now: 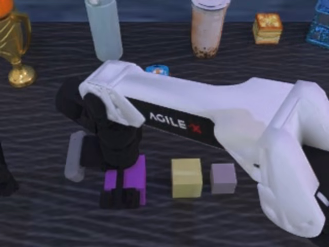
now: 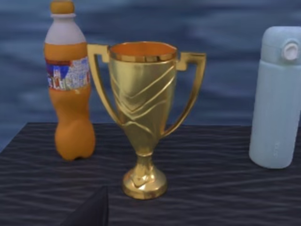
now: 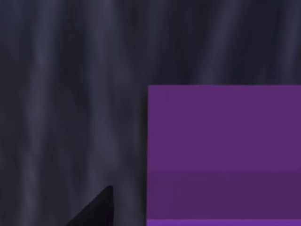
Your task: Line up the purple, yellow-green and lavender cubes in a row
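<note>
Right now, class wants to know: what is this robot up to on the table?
The right arm reaches across the table, its end effector down at the purple cube, which sits at the left end of a row. The yellow-green cube lies beside it to the right, then the lavender cube, each apart from the next. Whether the fingers are gripping the purple cube is unclear. The left arm is parked at the table's left edge, its camera facing a gold trophy.

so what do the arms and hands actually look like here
The right arm has a chunky white shell with a black panel lettered AGILE in white plus a red X. Its wrist and hand are black and blocky, with two short fingers. Of the left arm, only a dark sliver shows at the table's left edge.
</note>
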Robot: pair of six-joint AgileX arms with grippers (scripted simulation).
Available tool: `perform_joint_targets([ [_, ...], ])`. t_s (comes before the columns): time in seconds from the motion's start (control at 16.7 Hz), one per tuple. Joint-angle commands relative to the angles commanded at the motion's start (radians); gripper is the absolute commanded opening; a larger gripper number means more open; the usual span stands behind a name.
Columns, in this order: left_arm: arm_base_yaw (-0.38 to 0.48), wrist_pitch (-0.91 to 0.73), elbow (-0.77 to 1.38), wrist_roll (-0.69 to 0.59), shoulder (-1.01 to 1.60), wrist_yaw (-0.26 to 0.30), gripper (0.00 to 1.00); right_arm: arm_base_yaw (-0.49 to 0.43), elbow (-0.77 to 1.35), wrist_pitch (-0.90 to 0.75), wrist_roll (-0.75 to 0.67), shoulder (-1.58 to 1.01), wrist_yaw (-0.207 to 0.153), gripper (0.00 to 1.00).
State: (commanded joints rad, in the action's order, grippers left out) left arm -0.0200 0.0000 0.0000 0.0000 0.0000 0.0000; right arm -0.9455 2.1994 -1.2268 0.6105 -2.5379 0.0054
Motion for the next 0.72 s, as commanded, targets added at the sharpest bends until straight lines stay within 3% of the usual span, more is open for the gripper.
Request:
perform_joint_targets([
  [0.24, 0.000, 0.000, 0.000, 0.000, 0.000, 0.000, 1.00, 0.000, 0.042, -0.041, 0.001, -0.007, 0.000, 1.00],
  [0.72, 0.000, 0.000, 0.000, 0.000, 0.000, 0.000, 1.00, -0.006, 0.320, -0.297, 0.001, -0.023, 0.000, 1.00],
])
